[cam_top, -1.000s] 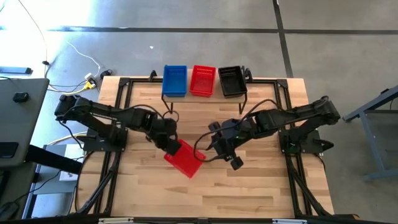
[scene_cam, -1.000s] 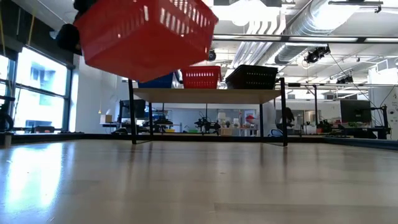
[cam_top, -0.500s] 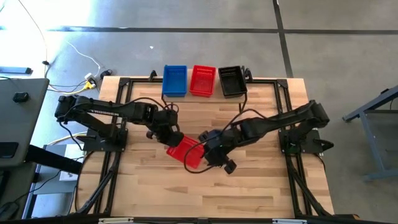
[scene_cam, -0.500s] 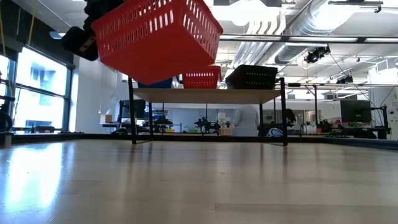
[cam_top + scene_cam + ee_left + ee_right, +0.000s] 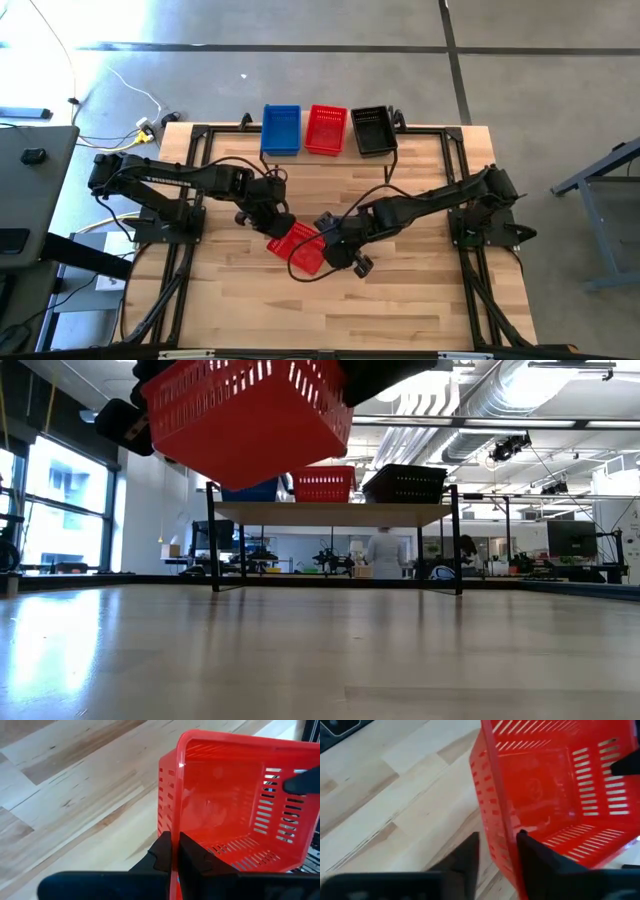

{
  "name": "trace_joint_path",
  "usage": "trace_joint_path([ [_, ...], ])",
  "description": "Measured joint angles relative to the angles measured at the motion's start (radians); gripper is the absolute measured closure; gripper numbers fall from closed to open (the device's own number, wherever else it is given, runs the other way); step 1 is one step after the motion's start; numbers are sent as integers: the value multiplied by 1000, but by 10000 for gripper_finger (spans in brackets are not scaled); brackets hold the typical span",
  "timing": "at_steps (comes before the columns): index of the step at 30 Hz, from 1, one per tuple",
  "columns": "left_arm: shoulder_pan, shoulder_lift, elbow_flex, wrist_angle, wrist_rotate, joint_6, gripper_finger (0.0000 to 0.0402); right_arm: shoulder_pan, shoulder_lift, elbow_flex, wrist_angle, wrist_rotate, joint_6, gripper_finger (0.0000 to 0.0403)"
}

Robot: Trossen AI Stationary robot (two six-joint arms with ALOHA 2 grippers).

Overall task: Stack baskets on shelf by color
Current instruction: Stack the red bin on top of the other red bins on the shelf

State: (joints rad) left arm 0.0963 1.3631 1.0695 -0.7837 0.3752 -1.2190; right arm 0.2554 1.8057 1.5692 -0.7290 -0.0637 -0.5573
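High view: you have the red basket (image 5: 297, 246) at centre frame, left gripper (image 5: 274, 222) and right gripper (image 5: 325, 240) at opposite rims; shelf (image 5: 325, 152) at top centre carries blue, red, black baskets

Low view: basket hangs upper left, off the table (image 5: 320, 650)

Left wrist: fingers pinched on the rim

Right wrist: fingers astride the wall, still parted

No legible text, label, brand mark, number or sign found in any view. The red basket (image 5: 235, 805), the stacked baskets on the shelf (image 5: 335, 513) and the bench (image 5: 400, 290) surface carry no readable markings. Items in the room beyond the bench are too small to read.
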Motion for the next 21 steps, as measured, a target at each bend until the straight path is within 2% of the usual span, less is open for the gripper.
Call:
trace_joint_path([
  [4,0,0,0,7,-9,9,398,0,-1,0,-2,-2,0,373],
  [6,0,0,0,15,-24,27,395,0,-1,0,-4,-11,-4,393],
  [9,0,0,0,31,-72,29,387,0,-1,0,0,-12,10,386],
  [15,1,0,0,84,-166,101,362,0,-1,0,0,-31,72,399],
  [21,17,0,0,108,-181,229,324,0,1,0,0,-67,217,402],
])
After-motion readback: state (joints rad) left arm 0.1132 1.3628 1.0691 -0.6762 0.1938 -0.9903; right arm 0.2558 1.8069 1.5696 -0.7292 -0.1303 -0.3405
